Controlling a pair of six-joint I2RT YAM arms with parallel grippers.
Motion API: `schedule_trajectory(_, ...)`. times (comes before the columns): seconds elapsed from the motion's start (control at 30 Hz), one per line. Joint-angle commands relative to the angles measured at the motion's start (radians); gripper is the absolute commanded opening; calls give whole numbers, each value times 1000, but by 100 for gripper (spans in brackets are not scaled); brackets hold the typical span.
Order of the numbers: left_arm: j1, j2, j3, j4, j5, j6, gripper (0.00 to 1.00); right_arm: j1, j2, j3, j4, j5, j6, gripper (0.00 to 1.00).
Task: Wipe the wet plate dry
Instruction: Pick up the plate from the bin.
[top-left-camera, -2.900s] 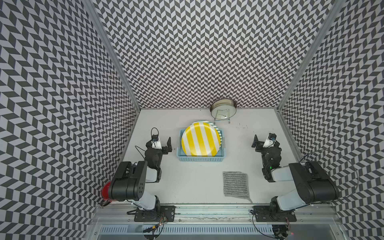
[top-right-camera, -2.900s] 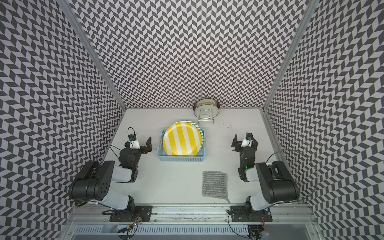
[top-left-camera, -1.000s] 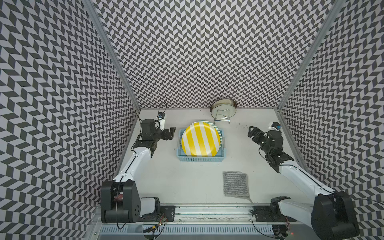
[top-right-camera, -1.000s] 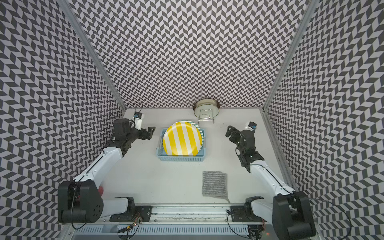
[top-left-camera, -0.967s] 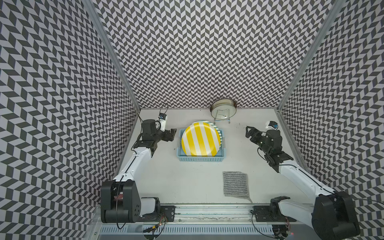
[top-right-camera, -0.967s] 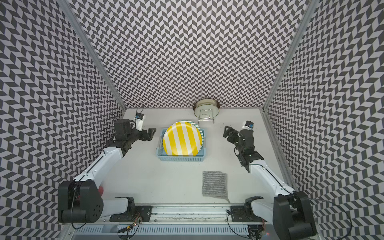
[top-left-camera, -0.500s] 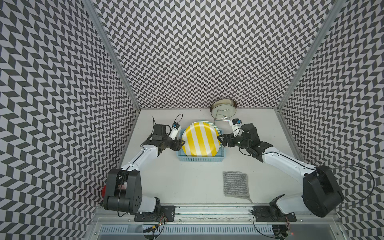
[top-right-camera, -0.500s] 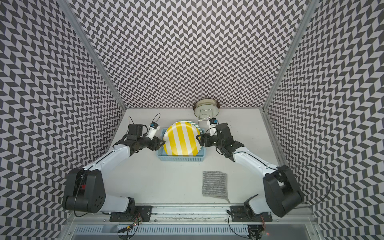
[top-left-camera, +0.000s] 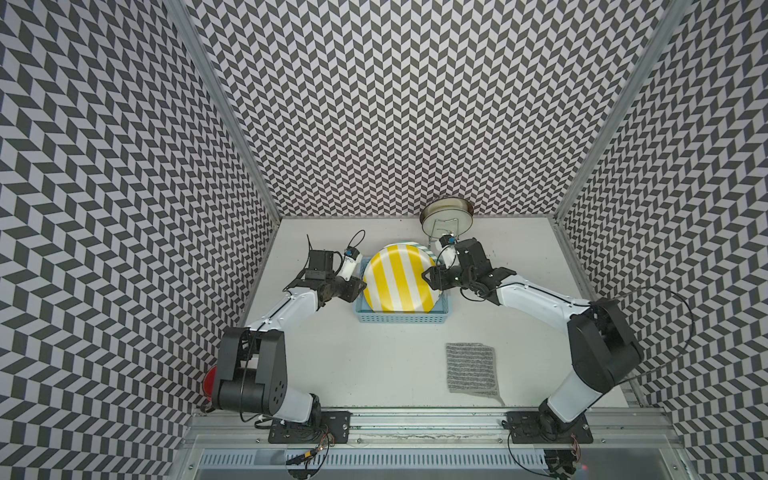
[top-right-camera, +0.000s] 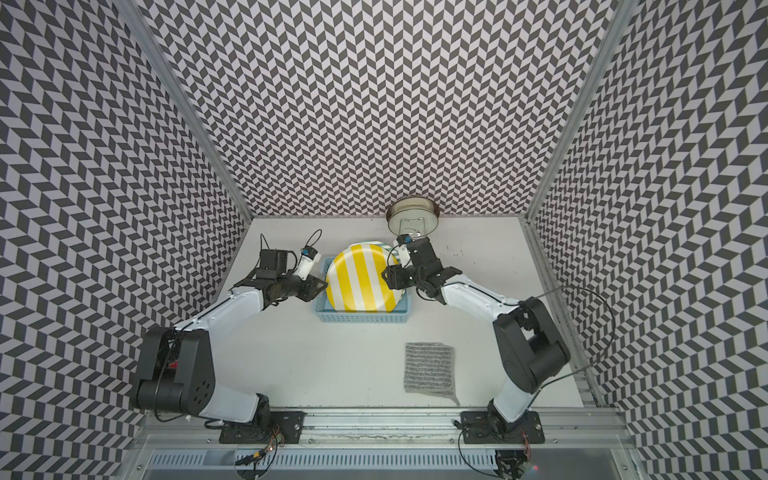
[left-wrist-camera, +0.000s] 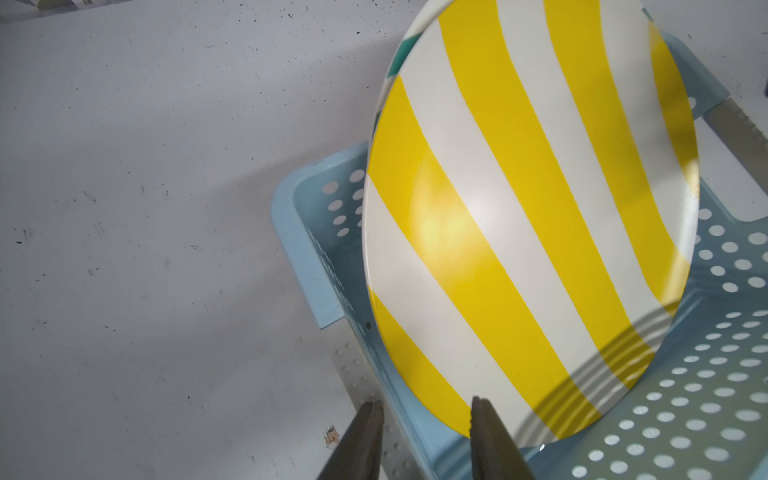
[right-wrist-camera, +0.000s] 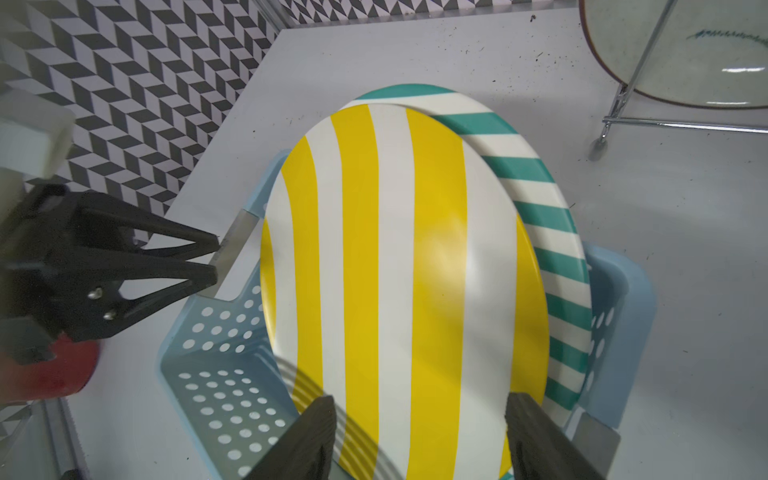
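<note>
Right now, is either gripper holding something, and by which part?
Nothing is held yet. The left gripper and right gripper stand open astride opposite edges of the yellow plate.

Black-and-white chevron walls (top-left-camera: 374, 104) around a scuffed white tabletop (top-left-camera: 374, 365), aluminium rail (top-left-camera: 415, 419) in front

- Robot lab test cell, not a home or kitchen.
- Chevron-print walls (top-left-camera: 395, 104) box in a bare white table (top-left-camera: 374, 374).
- Left arm (top-left-camera: 286, 309) and right arm (top-left-camera: 536, 299) are bolted to a metal rail (top-left-camera: 415, 419).
- Loose wiring (top-left-camera: 307, 457) hangs under the rail.
</note>
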Motion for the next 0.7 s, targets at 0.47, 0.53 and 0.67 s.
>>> schedule_trajectory(0.47, 0, 18, -10, 3, 9, -18, 36, 11, 91, 76, -63, 178, -43, 70)
schedule_trajectory(0.53, 1, 17, -10, 3, 9, -18, 36, 11, 101, 76, -64, 176, -45, 70)
schedule_trajectory(0.67, 1, 20, -9, 2, 11, -18, 37, 11, 130, 81, -59, 156, -42, 70)
